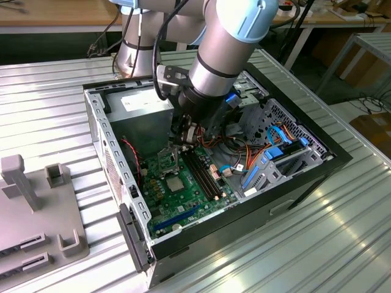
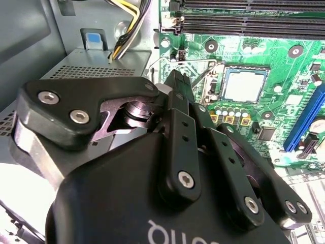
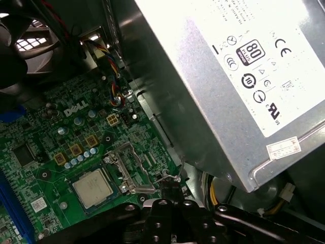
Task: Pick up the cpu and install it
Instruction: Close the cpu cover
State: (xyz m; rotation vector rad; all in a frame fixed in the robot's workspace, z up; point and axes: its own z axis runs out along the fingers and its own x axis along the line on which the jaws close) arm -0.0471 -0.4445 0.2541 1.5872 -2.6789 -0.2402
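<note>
The cpu [image 1: 174, 184] is a small silver-grey square lying flat in its socket on the green motherboard [image 1: 194, 204]; both wrist views show it, cpu [image 2: 244, 85] and cpu [image 3: 93, 187]. The socket's metal load plate [image 3: 126, 165] stands open beside the chip, towards the case's back wall. My gripper [image 1: 182, 144] hangs inside the case just past that plate, not over the chip. Its black fingers [image 2: 177, 127] come together at the tips, gripper [image 2: 175, 81], gripper [image 3: 171, 195], right at the thin wire socket lever [image 2: 202, 75]. I cannot tell if the wire is pinched.
The open computer case [image 1: 98, 116] lies on a ribbed metal table. A grey power supply [image 3: 228, 76] sits close behind my gripper. Memory slots [image 1: 203, 172] run beside the socket, and blue drive brackets with cables [image 1: 275, 152] fill the exterior view's right. A grey fixture [image 1: 36, 207] stands outside.
</note>
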